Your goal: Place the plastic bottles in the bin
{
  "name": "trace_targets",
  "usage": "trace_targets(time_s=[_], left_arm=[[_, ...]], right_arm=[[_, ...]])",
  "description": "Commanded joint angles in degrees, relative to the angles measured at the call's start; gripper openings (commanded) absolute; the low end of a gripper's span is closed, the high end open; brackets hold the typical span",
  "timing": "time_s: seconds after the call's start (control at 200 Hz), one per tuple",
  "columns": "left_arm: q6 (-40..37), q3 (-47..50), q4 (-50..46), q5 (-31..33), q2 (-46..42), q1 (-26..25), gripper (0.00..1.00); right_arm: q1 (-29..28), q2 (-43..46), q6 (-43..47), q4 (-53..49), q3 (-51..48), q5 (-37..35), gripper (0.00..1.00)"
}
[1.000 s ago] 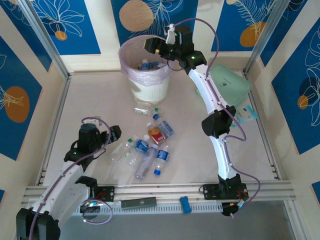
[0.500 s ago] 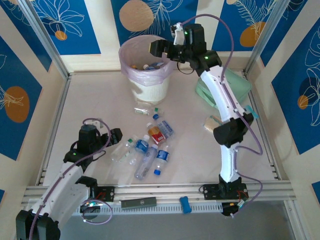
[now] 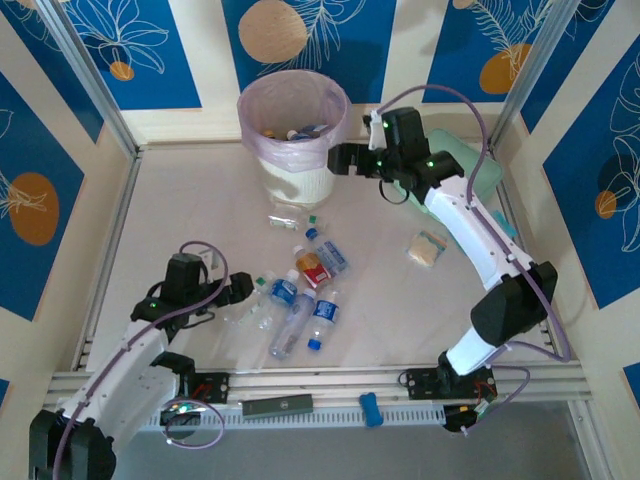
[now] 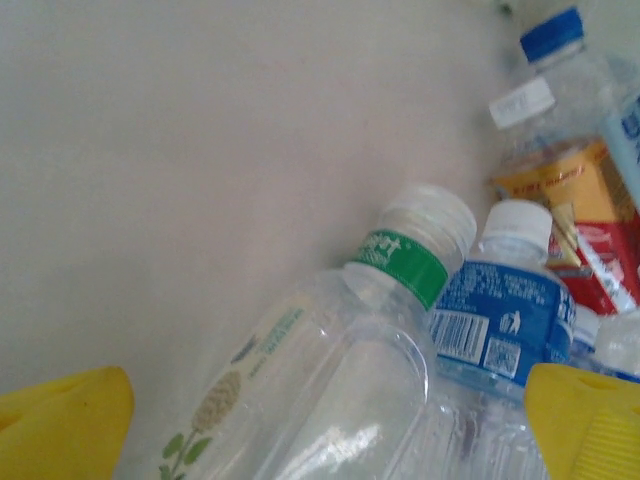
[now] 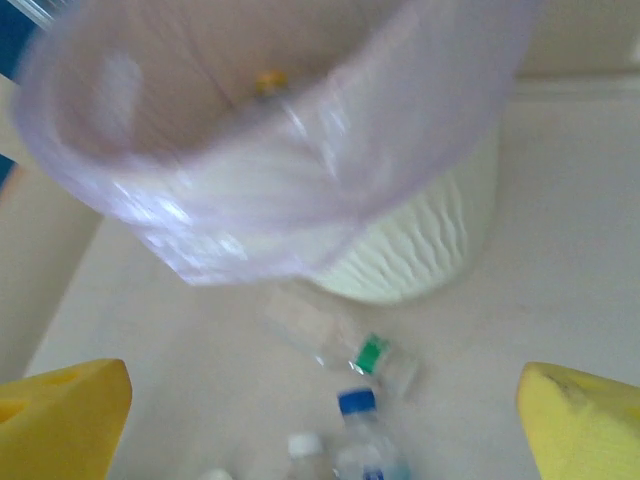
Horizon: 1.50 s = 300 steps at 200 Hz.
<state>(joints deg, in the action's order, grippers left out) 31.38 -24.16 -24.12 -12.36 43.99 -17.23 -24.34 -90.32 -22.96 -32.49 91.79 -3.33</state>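
The bin (image 3: 262,178), white with a pink bag, stands at the back and holds several plastic bottles (image 3: 292,131). More plastic bottles (image 3: 300,300) lie loose mid-table, among them a red-labelled one (image 3: 312,268). My left gripper (image 3: 238,292) is open low over the table. A clear bottle with a green band (image 4: 330,380) lies between its yellow fingers (image 4: 62,425), next to a blue-labelled bottle (image 4: 498,310). My right gripper (image 3: 338,158) hangs open and empty just right of the bin. Below it lie the bin's ribbed wall (image 5: 420,240), a small clear bottle (image 5: 340,340) and a blue-capped one (image 5: 358,405).
A mint green pouch (image 3: 478,170) lies at the back right behind the right arm. A small packet (image 3: 428,248) and a blue packet (image 3: 503,226) sit near the right forearm. Metal posts and walls close in the sides; a rail runs along the near edge.
The right arm has swung from above the bin down and to the right, its jaws opening wider on the way. The left gripper has edged right toward the clear bottle.
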Motion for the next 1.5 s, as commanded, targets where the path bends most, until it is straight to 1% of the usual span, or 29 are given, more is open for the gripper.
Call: trace_targets(time_s=[0.0, 0.105, 0.185, 0.38, 0.505, 0.705, 0.875, 1.165, 1.346, 1.496], left_arm=[[-1.64, -2.29, -3.1, 2.21, 1.18, -3.81, 1.0], [-2.18, -2.77, -3.22, 4.31, 3.42, -7.08, 1.0], [-2.76, -3.04, -3.06, 6.07, 5.18, -8.53, 1.0], [-3.69, -3.6, -1.45, 8.58, 9.46, -9.79, 1.0], [-4.05, -4.12, -0.46, 8.75, 12.9, -10.21, 1.0], [-4.07, -4.32, 0.78, 10.49, 16.23, -10.89, 1.0], [-3.35, -4.32, 0.19, 13.2, 17.36, -10.98, 1.0], [-2.11, -2.95, 0.34, 15.91, 16.31, -10.99, 0.95], [-1.84, -2.59, 1.44, 15.45, 17.39, -11.05, 0.96], [-1.44, -2.51, 2.73, 13.58, 19.18, -11.06, 0.98]], right_arm=[[0.42, 5.11, -2.03, 4.59, -6.18, -0.93, 0.99], [0.68, 9.32, -5.08, 10.18, -15.39, 0.61, 0.99], [0.61, 11.94, -6.99, 13.33, -21.02, 0.01, 0.99], [0.21, 16.92, -12.99, 18.28, -31.5, -3.03, 0.99], [-0.61, 17.5, -16.22, 21.38, -35.88, -1.82, 0.99], [-1.76, 14.87, -18.84, 23.1, -37.8, -0.01, 0.99], [-3.01, 11.9, -19.07, 24.22, -36.32, 0.86, 0.99], [-4.23, 9.48, -18.69, 23.79, -34.04, 1.11, 0.99], [-4.4, 9.04, -18.97, 23.79, -34.04, 0.98, 0.99], [-4.58, 9.11, -18.79, 23.77, -33.78, 0.84, 0.99]])
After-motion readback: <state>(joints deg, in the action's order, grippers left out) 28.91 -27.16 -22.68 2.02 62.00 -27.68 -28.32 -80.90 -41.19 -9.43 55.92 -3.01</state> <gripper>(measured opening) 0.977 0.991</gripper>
